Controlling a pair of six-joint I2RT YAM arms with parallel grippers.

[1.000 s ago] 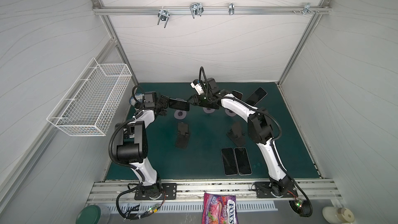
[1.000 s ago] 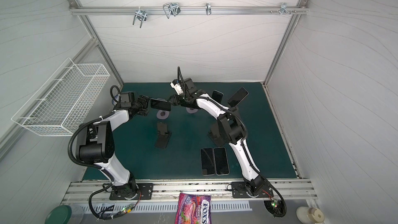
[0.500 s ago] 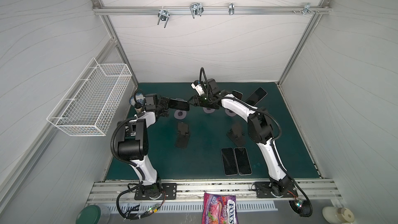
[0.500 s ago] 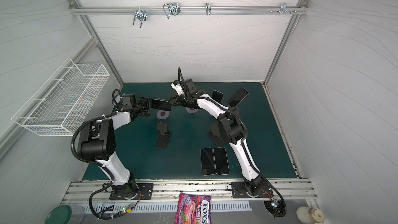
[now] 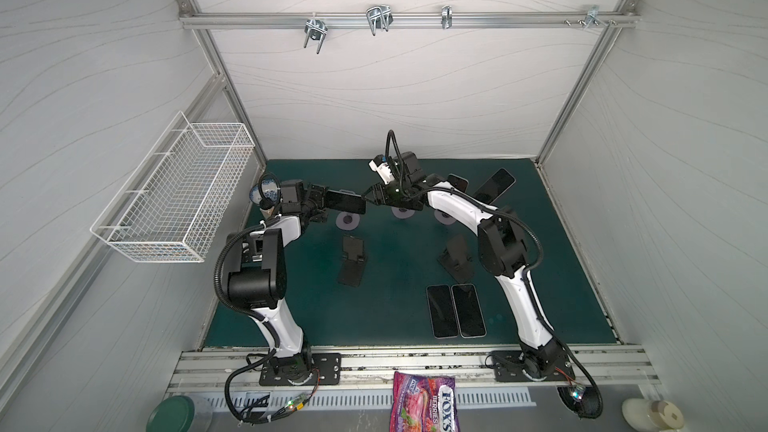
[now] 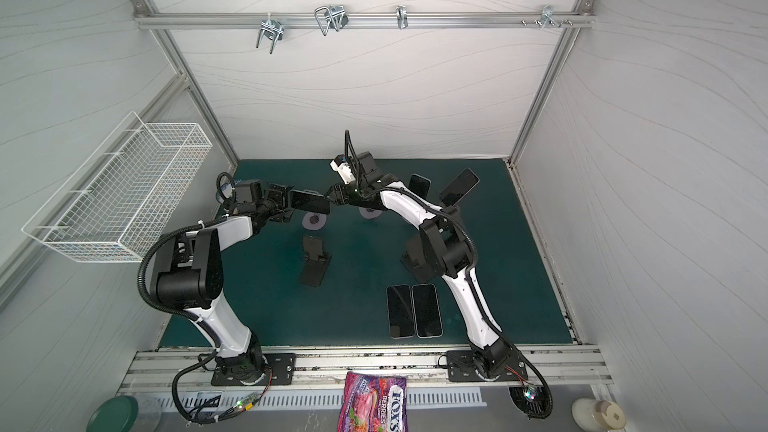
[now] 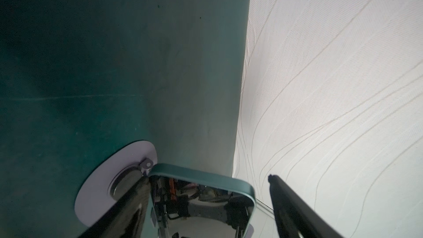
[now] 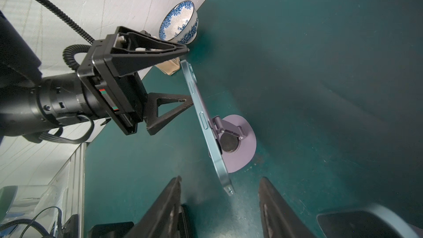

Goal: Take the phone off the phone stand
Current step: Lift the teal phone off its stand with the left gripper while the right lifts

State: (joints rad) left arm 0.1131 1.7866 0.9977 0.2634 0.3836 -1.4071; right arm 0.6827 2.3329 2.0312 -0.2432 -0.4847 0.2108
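lilac stand; left claw (image 8: 189,76) perhaps astride phone (image 8: 204,120)

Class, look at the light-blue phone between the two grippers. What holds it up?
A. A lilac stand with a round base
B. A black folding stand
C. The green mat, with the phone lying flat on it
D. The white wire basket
A: in the right wrist view the phone sits tilted on the hinged arm of the lilac stand.
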